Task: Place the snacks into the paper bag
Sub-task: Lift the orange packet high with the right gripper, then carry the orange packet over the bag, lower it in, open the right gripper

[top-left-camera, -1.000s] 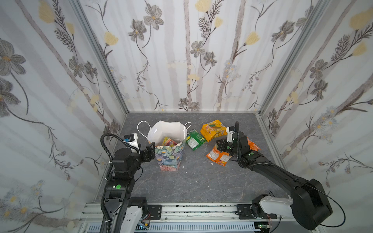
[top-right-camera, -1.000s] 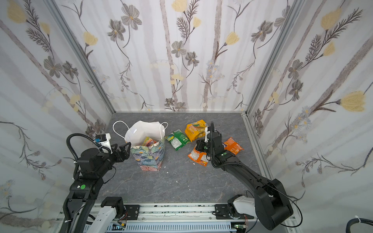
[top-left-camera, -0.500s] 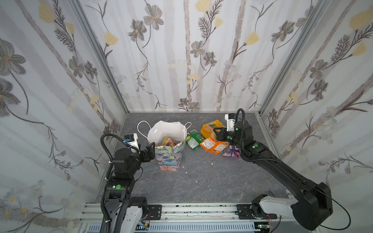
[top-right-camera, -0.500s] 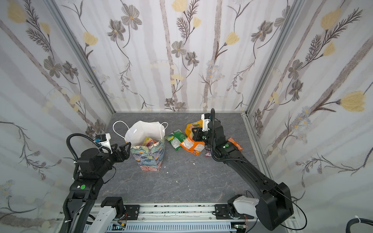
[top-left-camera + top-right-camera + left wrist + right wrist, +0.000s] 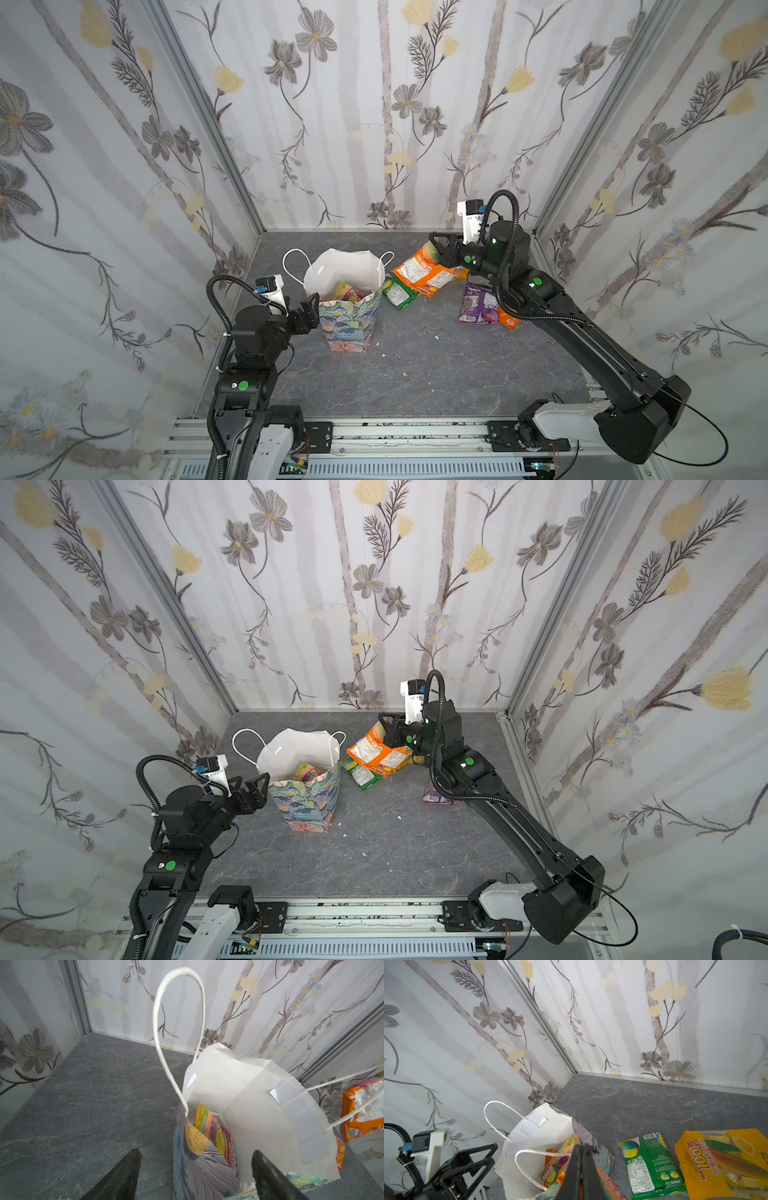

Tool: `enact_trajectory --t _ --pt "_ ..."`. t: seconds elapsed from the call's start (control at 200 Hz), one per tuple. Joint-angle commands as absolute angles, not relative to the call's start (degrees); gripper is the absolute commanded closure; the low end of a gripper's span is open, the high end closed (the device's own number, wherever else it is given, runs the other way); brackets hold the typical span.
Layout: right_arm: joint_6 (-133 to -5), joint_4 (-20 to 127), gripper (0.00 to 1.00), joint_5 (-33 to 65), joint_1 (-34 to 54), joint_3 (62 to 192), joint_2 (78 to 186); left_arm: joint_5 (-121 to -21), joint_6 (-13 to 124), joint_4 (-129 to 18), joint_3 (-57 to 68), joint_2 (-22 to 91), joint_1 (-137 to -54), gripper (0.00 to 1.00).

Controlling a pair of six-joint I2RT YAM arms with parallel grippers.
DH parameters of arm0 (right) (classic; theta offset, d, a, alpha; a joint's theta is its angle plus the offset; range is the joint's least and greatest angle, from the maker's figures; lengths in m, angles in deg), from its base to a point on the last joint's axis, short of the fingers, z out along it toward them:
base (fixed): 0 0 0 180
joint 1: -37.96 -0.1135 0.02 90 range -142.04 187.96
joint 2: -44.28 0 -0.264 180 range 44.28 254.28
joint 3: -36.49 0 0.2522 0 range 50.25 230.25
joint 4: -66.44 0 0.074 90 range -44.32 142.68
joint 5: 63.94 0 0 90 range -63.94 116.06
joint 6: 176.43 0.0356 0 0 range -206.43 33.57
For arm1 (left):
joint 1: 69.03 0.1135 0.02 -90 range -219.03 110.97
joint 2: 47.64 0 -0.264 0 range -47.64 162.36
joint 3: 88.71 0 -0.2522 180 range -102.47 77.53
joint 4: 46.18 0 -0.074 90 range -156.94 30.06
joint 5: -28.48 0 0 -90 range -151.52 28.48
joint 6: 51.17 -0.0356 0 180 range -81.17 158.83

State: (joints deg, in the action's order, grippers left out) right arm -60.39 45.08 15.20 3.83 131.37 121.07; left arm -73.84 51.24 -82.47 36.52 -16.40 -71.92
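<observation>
The paper bag stands upright and open, with several snacks inside it. My left gripper is open, and its fingers straddle the bag's left wall without pressing it. My right gripper is shut on an orange packet, which hangs in the air just right of the bag's rim. On the table lie a green packet, a yellow-orange packet and a purple packet.
Another orange packet lies partly under my right arm beside the purple one. The bag's white cord handles stick up and outward. Floral walls close in the grey table on three sides. Small white crumbs dot it.
My right gripper has lifted the orange packet off the table and carried it up and left toward the bag, which uncovers the purple packet. The left arm has not moved.
</observation>
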Motion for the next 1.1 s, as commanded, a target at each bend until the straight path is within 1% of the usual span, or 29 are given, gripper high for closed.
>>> enact_trajectory --t 0.0,0.375,0.614,0.634,0.719,0.944,1.094 --pt "-62.1 45.6 1.00 16.5 2.8 135.8 123.0 -74.3 51.1 -80.6 36.6 -16.4 -71.9 0.17" --pt "-63.1 47.4 1.00 17.9 0.3 150.5 128.8 -74.4 51.1 -80.6 36.8 -16.5 -71.9 0.17" --pt "-64.3 46.7 1.00 17.6 -1.3 164.3 135.3 -74.5 51.2 -80.6 36.7 -16.5 -71.9 0.17" --pt "-64.3 46.7 1.00 17.4 -1.5 165.3 137.3 -74.4 51.1 -80.6 36.7 -16.6 -71.9 0.17" --pt "-64.0 46.8 1.00 16.7 -2.2 169.2 140.0 -74.4 51.1 -80.6 36.7 -16.7 -71.9 0.17" --pt "-63.3 49.7 1.00 15.9 -4.8 173.1 144.7 -74.6 51.1 -80.6 36.7 -16.7 -71.9 0.17" --pt "-63.8 48.4 1.00 14.5 -6.5 176.3 148.0 -74.7 51.1 -80.6 36.8 -16.7 -71.9 0.17"
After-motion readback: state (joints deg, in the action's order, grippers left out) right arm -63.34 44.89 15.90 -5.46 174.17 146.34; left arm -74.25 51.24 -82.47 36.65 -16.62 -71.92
